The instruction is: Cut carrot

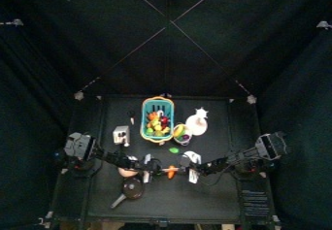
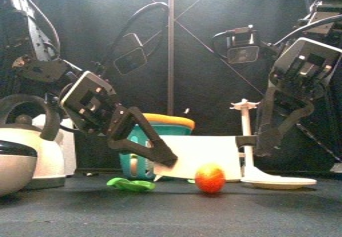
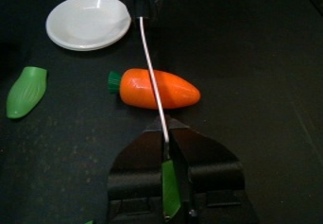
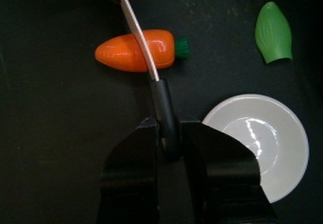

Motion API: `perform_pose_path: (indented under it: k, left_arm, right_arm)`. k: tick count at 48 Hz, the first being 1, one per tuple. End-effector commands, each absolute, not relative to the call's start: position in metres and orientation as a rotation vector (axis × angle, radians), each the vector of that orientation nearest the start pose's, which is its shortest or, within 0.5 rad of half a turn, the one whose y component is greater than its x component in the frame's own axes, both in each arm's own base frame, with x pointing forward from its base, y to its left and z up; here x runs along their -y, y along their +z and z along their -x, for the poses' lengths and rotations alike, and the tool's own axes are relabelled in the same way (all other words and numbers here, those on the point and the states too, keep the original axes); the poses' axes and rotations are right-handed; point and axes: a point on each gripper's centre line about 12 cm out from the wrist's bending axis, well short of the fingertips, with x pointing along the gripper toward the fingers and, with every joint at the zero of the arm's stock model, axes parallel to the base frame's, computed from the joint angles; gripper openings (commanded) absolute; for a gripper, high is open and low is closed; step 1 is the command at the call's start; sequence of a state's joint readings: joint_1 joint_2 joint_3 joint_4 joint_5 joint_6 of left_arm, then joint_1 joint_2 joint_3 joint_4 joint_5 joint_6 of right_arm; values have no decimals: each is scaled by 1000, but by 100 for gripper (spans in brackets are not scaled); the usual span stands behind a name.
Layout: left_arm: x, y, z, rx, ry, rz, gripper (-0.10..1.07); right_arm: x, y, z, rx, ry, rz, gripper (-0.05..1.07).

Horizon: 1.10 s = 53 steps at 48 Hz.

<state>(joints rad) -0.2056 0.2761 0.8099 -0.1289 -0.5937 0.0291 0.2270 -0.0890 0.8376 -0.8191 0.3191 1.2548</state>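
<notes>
While the carrot (image 3: 159,89) lies on the table (image 2: 267,216) in front of the basket (image 1: 157,118), both grippers hang close over it. Left gripper (image 3: 169,143) is clamped narrow on the blade end of a white knife (image 3: 153,62) w/ black handle, blade across the carrot. Right gripper (image 4: 161,124) pinched on the same knife's black handle. Basket holds yellow & orange fruit pcs. White plate (image 4: 259,143) bare; green piece (image 4: 274,31) beside it.

We find no readable text, label, brand, number or sign on anything in these views; nothing legible shows on any surface.
</notes>
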Motion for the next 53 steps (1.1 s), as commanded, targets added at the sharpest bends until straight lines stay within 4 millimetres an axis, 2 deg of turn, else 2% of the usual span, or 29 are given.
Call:
perform_pose_path:
  k: [1, 35, 53]
  left_arm:
    - [73, 81, -377, -493, -124, 1, 40]
    - [72, 82, -377, -490, -120, 2, 40]
    - [73, 105, -378, -431, -131, 0, 40]
  right_arm:
    - [-33, 135, -318, -910, -266, -232, 43]
    - [-25, 131, -324, -918, -289, -227, 43]
    - [-26, 149, -330, -861, -270, -223, 43]
